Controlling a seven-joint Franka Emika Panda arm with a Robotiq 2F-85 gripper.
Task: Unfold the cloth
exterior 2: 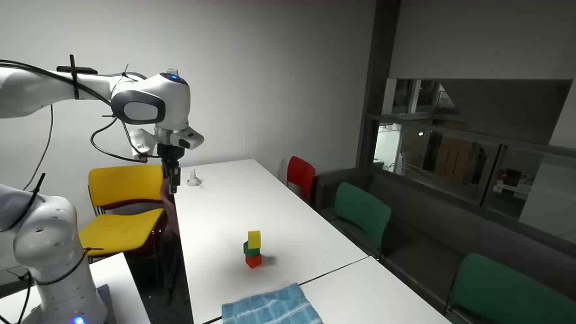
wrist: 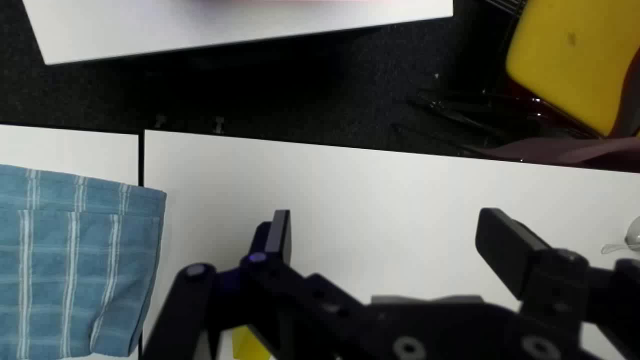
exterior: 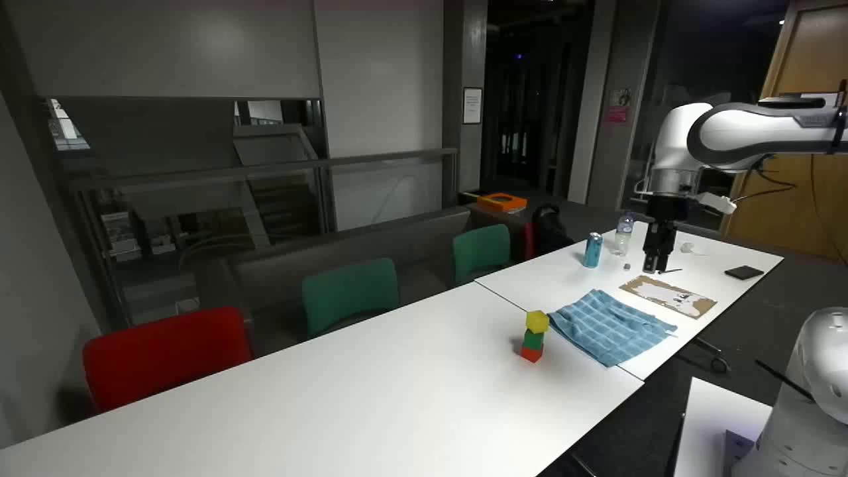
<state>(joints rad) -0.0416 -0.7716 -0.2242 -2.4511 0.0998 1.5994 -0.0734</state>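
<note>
Where cloth [exterior: 606, 328] crosses 2 table edges [wrist: 146, 160], bare tabletop [wrist: 350, 180] beside, gripper [wrist: 384, 230] above

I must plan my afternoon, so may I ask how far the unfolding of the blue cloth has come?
Looks done: the cloth lies fairly flat across the table seam. In hand: nothing; the gripper stands open, apart from the cloth. Left: layered edges in the wrist view suggest folds to open.

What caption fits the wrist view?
Open claw above the table, folded cloth at frame left, yellow block partly hidden at bottom.
</note>
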